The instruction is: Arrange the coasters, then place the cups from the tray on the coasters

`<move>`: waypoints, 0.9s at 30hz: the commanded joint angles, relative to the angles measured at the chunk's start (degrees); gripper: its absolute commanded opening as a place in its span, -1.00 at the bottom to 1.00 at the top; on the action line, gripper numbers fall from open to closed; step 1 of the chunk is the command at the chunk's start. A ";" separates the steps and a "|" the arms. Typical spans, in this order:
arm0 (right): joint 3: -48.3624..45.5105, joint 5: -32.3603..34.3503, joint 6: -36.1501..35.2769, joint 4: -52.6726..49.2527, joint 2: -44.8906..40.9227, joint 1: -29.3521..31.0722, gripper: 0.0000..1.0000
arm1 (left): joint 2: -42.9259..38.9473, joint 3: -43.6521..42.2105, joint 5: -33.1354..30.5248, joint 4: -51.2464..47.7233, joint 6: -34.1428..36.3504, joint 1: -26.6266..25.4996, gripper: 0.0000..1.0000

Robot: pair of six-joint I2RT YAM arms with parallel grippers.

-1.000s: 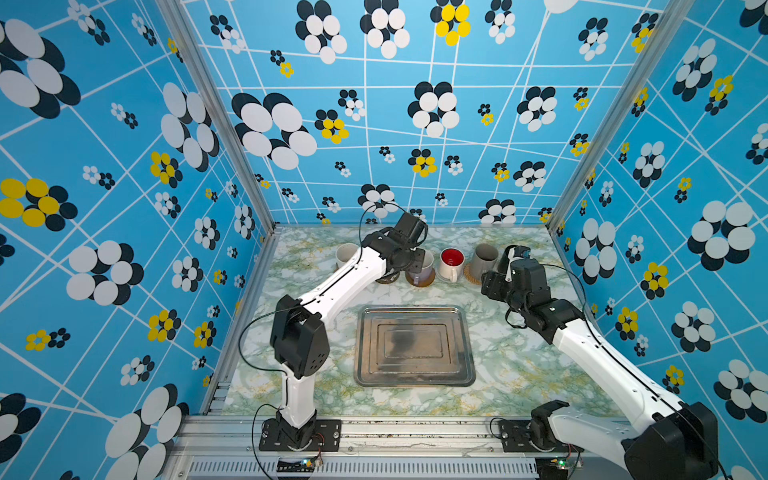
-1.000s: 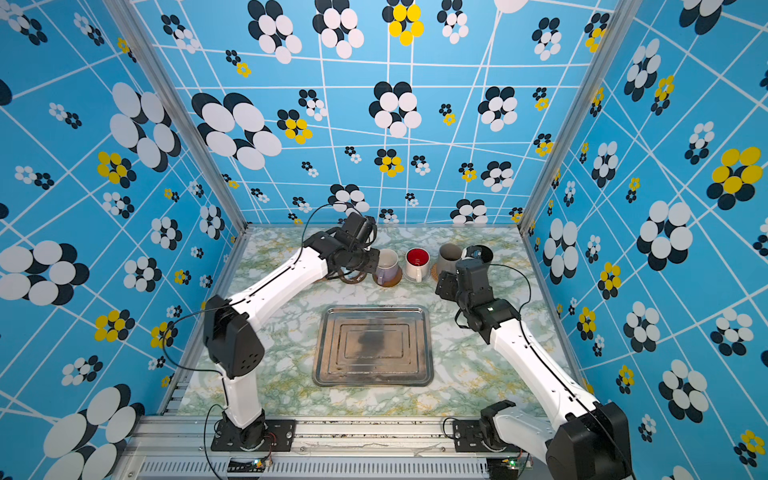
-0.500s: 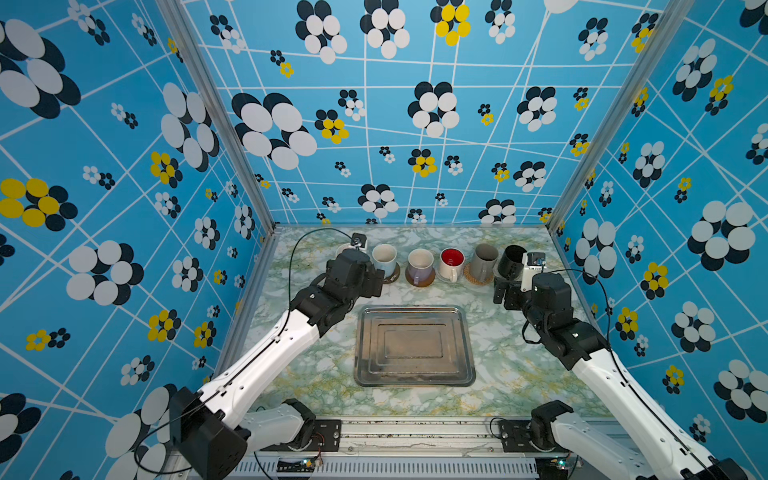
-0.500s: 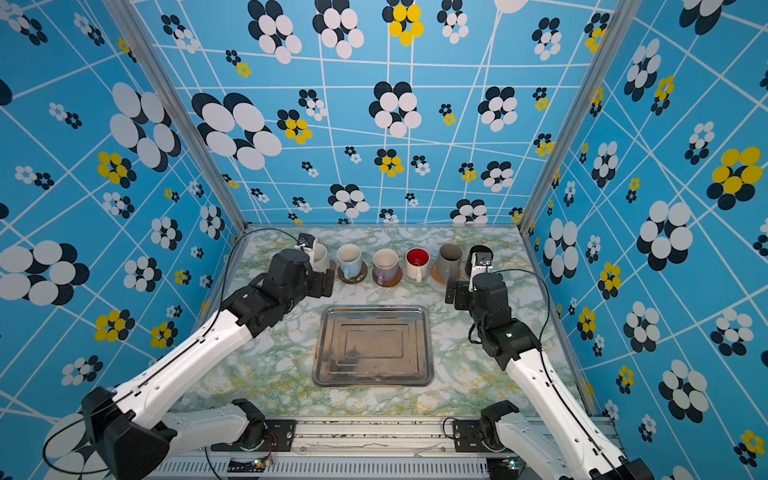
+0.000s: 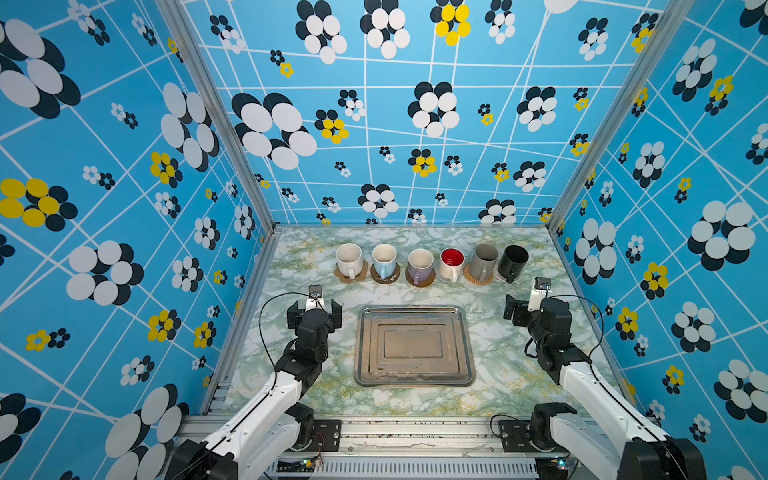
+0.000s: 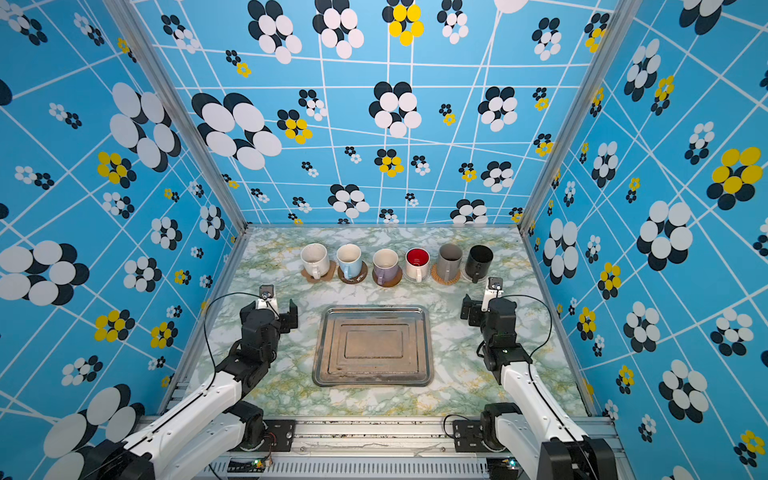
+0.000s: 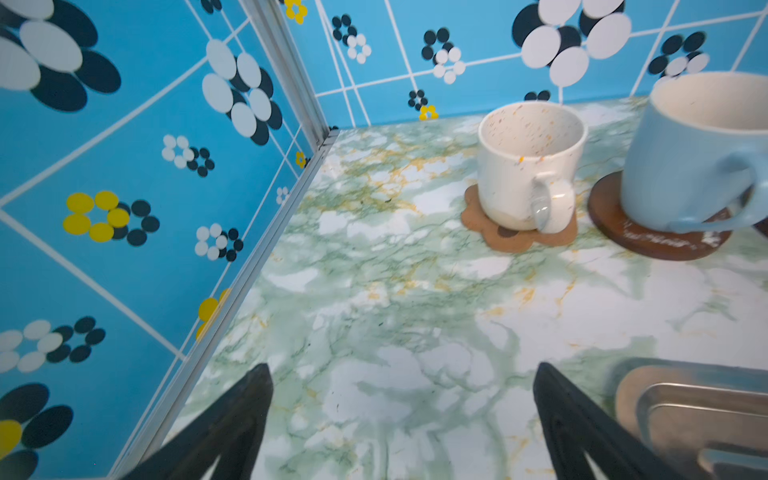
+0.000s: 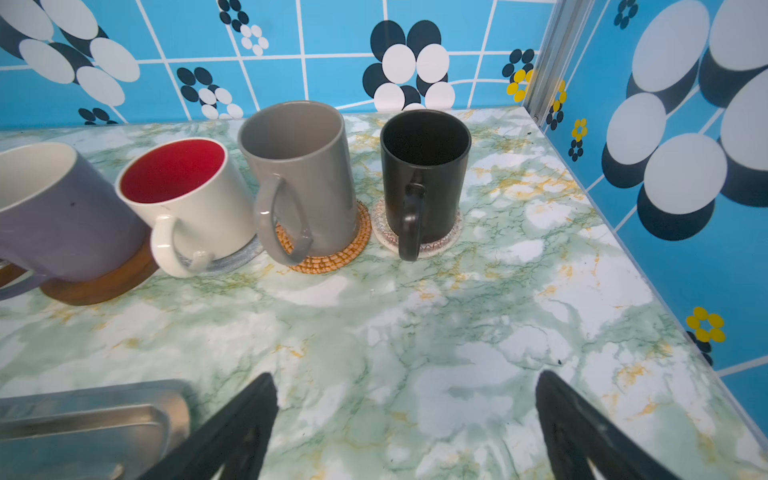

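Left hand (image 7: 402, 372) and right hand (image 8: 405, 380) released, empty; any forward lurch could topple the tall black mug (image 8: 424, 183) at the latter's twelve o'clock.

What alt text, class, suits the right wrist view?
Four handled mugs, each on a coaster, line a green marbled tabletop: lilac mug, red-lined white mug, tall grey mug, tall black mug. The right gripper stands open, empty, before them.
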 commanded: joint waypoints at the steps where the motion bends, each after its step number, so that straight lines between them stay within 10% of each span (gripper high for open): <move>1: -1.78 -3.44 0.38 14.68 5.05 -1.50 0.99 | 2.72 -0.36 3.54 13.23 0.17 3.55 0.98; 24: -3.27 -12.29 3.87 49.50 33.55 -7.95 0.99 | 39.22 -1.49 21.72 50.77 0.59 13.35 0.98; 27: -1.90 -13.43 3.19 46.18 33.17 -7.98 0.98 | 37.21 1.07 23.20 42.10 0.08 13.54 0.98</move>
